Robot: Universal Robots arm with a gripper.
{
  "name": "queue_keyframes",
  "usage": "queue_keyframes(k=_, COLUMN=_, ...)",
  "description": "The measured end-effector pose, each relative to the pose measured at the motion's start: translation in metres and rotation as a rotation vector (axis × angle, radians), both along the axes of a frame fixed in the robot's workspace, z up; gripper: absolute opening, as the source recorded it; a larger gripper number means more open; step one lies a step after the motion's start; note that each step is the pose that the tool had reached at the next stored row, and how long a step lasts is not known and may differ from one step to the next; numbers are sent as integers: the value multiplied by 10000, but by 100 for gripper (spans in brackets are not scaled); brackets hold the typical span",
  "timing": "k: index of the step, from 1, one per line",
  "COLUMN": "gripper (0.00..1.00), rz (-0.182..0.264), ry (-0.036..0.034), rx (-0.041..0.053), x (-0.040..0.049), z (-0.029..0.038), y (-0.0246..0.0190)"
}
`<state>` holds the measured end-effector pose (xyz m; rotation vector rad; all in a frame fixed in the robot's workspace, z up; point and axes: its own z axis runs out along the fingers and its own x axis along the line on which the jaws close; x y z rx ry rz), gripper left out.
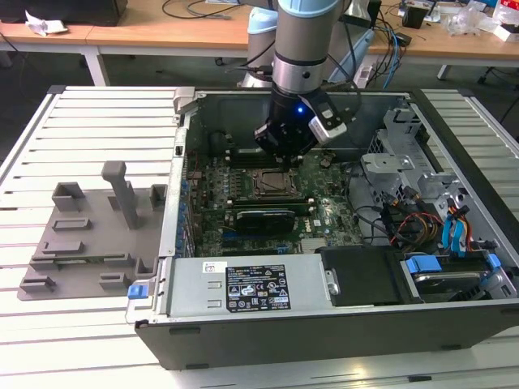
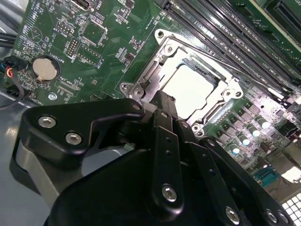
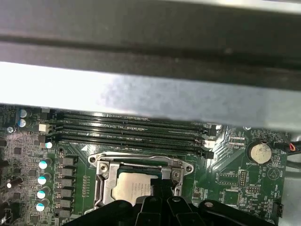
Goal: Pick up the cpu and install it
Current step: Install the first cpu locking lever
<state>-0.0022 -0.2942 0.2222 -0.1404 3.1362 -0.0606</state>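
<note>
The cpu (image 2: 193, 89) is a pale silver square lying flat inside the metal-framed socket (image 1: 272, 185) on the green motherboard, and it shows in both wrist views (image 3: 133, 186). My gripper (image 1: 281, 156) hangs inside the open computer case, a little above the socket and toward its far side. Its black fingers (image 2: 162, 101) are drawn together at one edge of the chip, and nothing is held between them. In the first wrist view the gripper (image 3: 163, 184) overlaps the cpu's edge.
Memory slots (image 3: 131, 129) run along one side of the socket, and a coin battery (image 2: 44, 68) sits nearby. A case wall (image 3: 150, 94) stands close to the wrist. A grey fixture tray (image 1: 89, 243) lies on the slatted table at the exterior view's left. Cables and drive bays (image 1: 430, 219) are at the right.
</note>
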Motion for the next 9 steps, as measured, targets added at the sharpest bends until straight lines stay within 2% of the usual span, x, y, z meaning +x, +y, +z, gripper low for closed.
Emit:
queue_keyframes(k=6, gripper=11, rz=-1, ry=-1, rx=-3, x=0, z=88, y=0)
queue_keyframes(k=9, gripper=11, rz=-1, ry=-2, rx=1, x=0, z=98, y=0)
